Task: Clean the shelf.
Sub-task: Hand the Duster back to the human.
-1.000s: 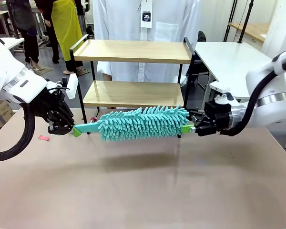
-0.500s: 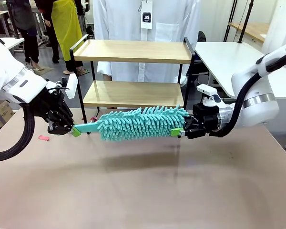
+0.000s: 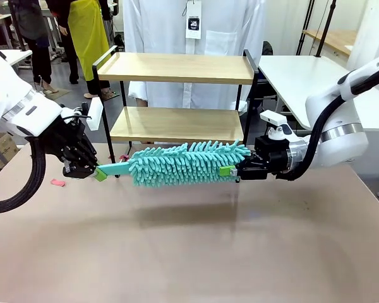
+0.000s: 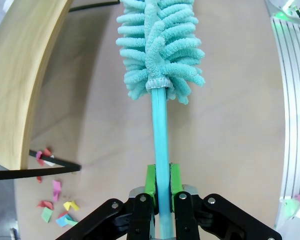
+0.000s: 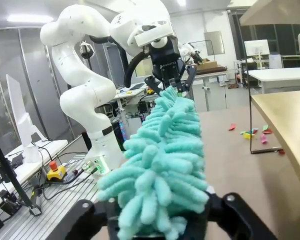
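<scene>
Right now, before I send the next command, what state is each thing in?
Duster: off the table, roughly level, in front of the shelf.
Left hand: shut on the duster's handle.
Right hand: jaws around the duster's fluffy tip, partly closed; firm grip not confirmed.
Shelf: upright, both boards bare.
Paper scraps: scattered on the table by the shelf's foot.

A white table [image 3: 303,79] stands far right; ceiling lights [image 5: 27,19] glow.
</scene>
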{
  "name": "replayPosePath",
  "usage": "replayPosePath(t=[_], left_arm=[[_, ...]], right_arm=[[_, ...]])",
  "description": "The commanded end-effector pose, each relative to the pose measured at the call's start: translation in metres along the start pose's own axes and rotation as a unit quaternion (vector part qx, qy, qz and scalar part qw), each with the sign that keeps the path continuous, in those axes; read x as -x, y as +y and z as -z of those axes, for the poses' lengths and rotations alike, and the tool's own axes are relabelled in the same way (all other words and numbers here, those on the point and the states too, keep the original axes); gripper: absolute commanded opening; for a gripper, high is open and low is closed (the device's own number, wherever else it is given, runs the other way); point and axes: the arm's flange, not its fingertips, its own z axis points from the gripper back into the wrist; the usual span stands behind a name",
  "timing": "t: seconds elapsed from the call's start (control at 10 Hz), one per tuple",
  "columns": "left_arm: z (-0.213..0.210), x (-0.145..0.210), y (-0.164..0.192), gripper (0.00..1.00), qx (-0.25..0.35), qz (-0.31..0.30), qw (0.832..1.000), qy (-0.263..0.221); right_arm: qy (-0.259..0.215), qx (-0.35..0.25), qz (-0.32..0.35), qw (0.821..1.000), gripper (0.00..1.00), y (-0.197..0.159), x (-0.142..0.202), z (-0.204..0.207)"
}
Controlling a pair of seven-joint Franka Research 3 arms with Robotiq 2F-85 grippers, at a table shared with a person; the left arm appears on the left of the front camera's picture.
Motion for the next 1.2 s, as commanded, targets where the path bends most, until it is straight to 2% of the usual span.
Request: replayPosePath(t=[0.0, 0.1, 0.2, 0.6, 0.7, 0.8, 0.9, 1.0, 1.1], left_arm=[[-0.003, -0.002, -0.002, 0.13, 0.000, 0.001, 1.000, -0.001], [-0.003, -0.002, -0.002, 0.13, 0.000, 0.001, 1.000, -0.001], [-0.003, -0.002, -0.002, 0.13, 0.000, 0.001, 1.000, -0.001], [-0.003, -0.002, -0.002, 0.13, 0.000, 0.001, 1.000, -0.001], [0.001, -0.001, -0.002, 0.68, 0.006, 0.001, 1.000, 0.000], [-0.006, -0.001, -0.004, 0.70, -0.005, 0.003, 1.000, -0.008], [-0.012, 0.001, -0.006, 0.70, -0.004, -0.002, 0.999, -0.032], [-0.024, 0.007, -0.007, 1.00, -0.005, -0.026, 0.996, -0.090], [-0.039, 0.017, -0.007, 0.84, 0.001, -0.035, 0.988, -0.152]], right_arm=[[-0.003, -0.016, -0.004, 1.000, 0.00, -0.004, -0.002, 0.001], [-0.002, -0.018, -0.004, 1.000, 0.03, -0.003, -0.001, 0.000], [-0.002, -0.021, -0.004, 1.000, 0.00, -0.003, -0.002, 0.000], [0.014, -0.045, -0.035, 0.998, 0.00, -0.001, -0.003, -0.003], [0.014, -0.062, 0.009, 0.998, 0.00, -0.001, -0.004, -0.004], [0.005, -0.010, -0.009, 1.000, 0.00, -0.003, -0.002, -0.001], [0.005, -0.010, -0.009, 1.000, 0.00, -0.003, -0.002, -0.001], [0.005, -0.010, -0.009, 1.000, 0.00, -0.003, -0.002, -0.001], [0.005, -0.010, -0.009, 1.000, 0.00, -0.003, -0.002, -0.001]])
